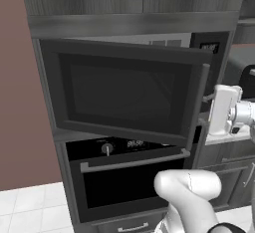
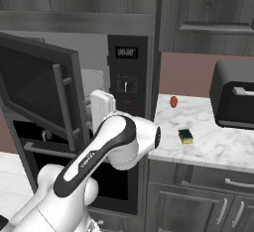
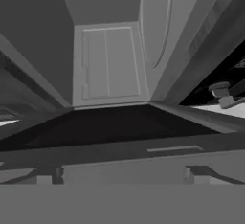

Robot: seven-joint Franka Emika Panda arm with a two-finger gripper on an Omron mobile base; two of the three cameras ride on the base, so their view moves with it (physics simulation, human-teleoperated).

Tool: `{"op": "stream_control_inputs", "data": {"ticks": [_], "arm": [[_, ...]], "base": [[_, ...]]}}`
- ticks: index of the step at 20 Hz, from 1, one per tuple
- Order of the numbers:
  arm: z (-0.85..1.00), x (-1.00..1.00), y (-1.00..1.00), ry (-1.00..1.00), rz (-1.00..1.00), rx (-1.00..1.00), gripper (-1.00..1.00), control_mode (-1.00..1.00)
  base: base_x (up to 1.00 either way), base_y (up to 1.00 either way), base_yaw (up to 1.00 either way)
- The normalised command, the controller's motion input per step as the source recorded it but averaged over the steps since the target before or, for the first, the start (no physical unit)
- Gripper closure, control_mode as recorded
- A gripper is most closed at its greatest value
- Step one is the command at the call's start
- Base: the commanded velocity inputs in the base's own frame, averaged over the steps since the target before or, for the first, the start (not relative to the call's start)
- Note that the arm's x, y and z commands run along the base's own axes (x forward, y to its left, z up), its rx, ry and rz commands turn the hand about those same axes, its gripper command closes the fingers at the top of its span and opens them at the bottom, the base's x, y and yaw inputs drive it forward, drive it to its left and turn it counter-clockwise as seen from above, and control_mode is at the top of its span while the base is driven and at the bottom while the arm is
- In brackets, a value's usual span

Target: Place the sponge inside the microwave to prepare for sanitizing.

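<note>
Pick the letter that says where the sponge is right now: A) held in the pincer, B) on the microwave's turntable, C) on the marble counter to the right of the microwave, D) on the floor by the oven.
C: in the right base view the sponge lies on the marble counter, to the right of the microwave, whose door stands open, and apart from the robot's arm.

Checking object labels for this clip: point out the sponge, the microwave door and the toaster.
sponge (image 2: 186, 136), right base view, green scouring top.
microwave door (image 1: 122, 90), left base view, dark glass pane.
toaster (image 2: 233, 99), right base view, dark front face.
</note>
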Motion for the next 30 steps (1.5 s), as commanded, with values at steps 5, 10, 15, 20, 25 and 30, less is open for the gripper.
{"op": "stream_control_inputs", "data": {"ticks": [5, 10, 15, 20, 25, 30], "arm": [[-0.24, 0.62, 0.00, -0.01, 0.01, 0.00, -1.00, -1.00], [-0.01, 0.17, 0.03, 0.00, 0.14, 0.00, -1.00, -1.00], [0.00, 0.01, 0.46, 0.09, 0.29, 0.00, -1.00, -1.00], [0.00, -0.12, 0.80, 0.11, 0.45, 0.04, -1.00, -1.00], [0.00, -0.76, 0.99, 0.10, 0.43, 0.09, -1.00, -1.00], [-0.26, -1.00, 1.00, 0.12, 0.19, 0.10, -1.00, -1.00]], "base": [[0.00, 0.00, 0.00], [0.00, 0.00, 0.00], [0.00, 0.00, 0.00], [0.00, 0.00, 0.00], [0.00, 0.00, 0.00], [0.00, 0.00, 0.00]]}}
